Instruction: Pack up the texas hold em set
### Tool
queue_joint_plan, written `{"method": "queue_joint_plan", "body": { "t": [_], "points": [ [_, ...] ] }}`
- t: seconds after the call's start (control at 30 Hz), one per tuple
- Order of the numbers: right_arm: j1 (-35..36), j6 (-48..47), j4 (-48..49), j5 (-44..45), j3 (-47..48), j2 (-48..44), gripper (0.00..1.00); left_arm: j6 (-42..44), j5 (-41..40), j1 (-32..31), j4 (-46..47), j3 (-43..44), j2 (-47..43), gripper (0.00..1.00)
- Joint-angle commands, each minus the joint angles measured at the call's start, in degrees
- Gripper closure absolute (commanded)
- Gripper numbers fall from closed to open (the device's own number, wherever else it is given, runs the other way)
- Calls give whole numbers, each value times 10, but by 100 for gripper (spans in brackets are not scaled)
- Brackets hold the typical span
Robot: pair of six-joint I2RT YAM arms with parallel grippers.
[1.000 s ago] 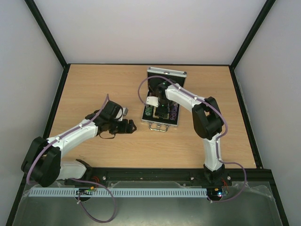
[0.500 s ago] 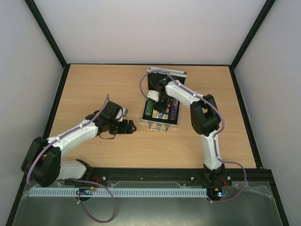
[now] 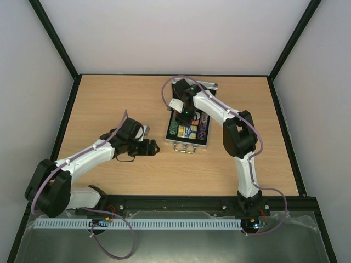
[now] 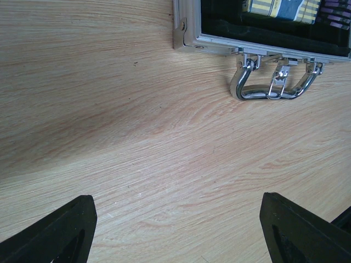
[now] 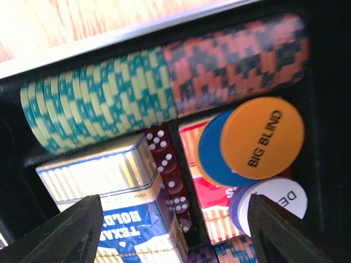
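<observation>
The silver case (image 3: pixel 205 143) lies open on the table, its lid (image 3: pixel 207 85) up at the far side and its metal handle (image 4: pixel 271 87) toward me. Inside are rows of poker chips (image 5: pixel 159 82), several red dice (image 5: pixel 167 170), a blue-and-yellow card deck box (image 5: pixel 118 213) and a red deck (image 5: pixel 216 208) under orange, blue and white button chips (image 5: pixel 262 137). My right gripper (image 3: pixel 187 114) hangs open and empty over the case's tray. My left gripper (image 3: pixel 149 147) is open and empty just above the table, left of the case.
The wooden table (image 3: pixel 109 104) is ringed by a black frame and grey walls. A rail (image 3: pixel 181 205) runs along the near edge with both arm bases.
My right gripper has pulled back from the near middle of the tray toward the lid, uncovering the card decks. The left arm has not moved.
</observation>
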Motion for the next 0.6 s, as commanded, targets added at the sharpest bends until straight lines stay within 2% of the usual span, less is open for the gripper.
{"method": "queue_joint_plan", "body": {
  "t": [0.0, 0.23, 0.4, 0.57],
  "points": [
    [1, 44, 2, -13, 27, 15, 31, -5, 3, -4, 2, -10, -2, 16],
    [-3, 57, 0, 9, 22, 42, 47, -6, 1, -5, 2, -19, -10, 16],
    [-19, 67, -7, 17, 9, 46, 52, -9, 4, -5, 9, -24, -8, 16],
    [-21, 60, -1, 29, -49, 19, 52, -7, 6, -6, 12, -24, -4, 16]
  ]
}}
